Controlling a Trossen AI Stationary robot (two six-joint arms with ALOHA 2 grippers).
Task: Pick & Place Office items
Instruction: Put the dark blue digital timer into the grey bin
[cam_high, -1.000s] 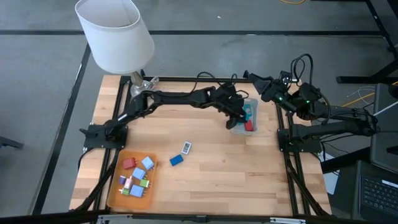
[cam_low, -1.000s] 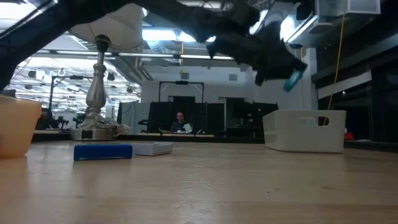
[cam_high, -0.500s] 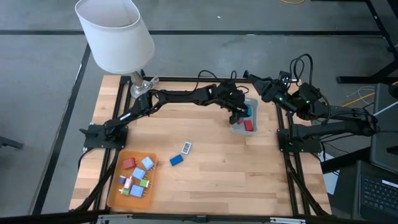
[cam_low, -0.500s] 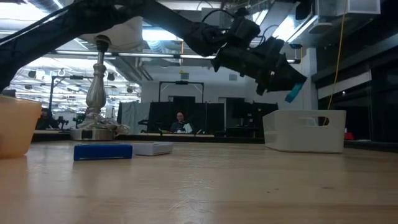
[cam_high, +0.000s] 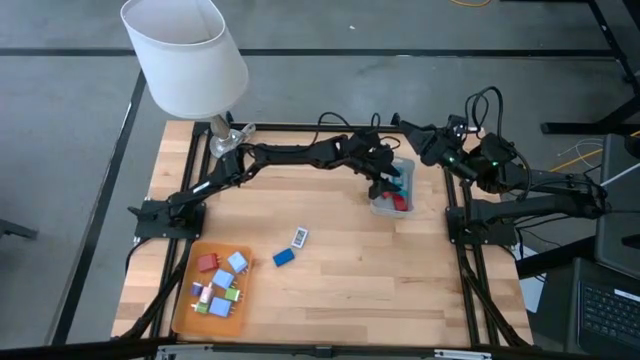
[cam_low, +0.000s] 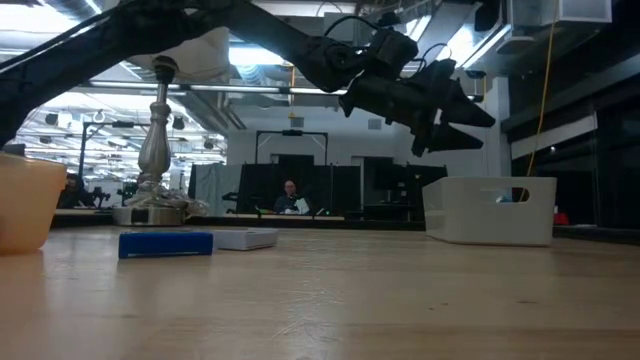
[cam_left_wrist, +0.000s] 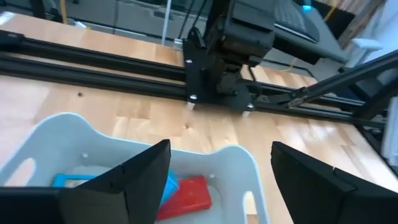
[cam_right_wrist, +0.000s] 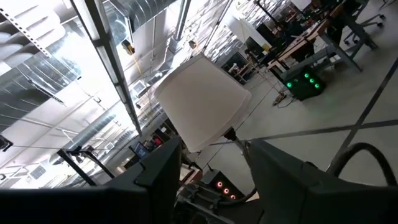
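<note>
Wooden counter (cam_high: 400, 290) carries the whole job, and by my reading it is only partly done: the pale grey-blue bin (cam_high: 380, 207) near the right edge holds just a few of the small office pieces, a red block (cam_left_wrist: 189, 196) and a light blue one (cam_left_wrist: 74, 181) lying on its floor in the left wrist view. The left hand (cam_high: 392, 180) hangs just above that bin with its fingers (cam_left_wrist: 134, 171) spread apart and nothing between them, which the low view also shows, the dark tips splayed over the bin's wall (cam_low: 490, 215). I judge that one delivery is complete and the hand is free for the next. Most of the work is left: the flat orange tray (cam_high: 184, 315) at the counter's near left corner carries the main cluster of pieces (cam_high: 220, 285), red, light blue, green and pink, packed close together. Two more lie loose on the bare wood between tray and bin, a dark blue block (cam_high: 284, 256) and a whitish-blue one (cam_high: 300, 237) just beside it. The right hand (cam_high: 425, 140) waits off the counter's far right corner, pointed up at a white lampshade (cam_right_wrist: 202, 99); its fingers stand somewhat apart with nothing between them
</note>
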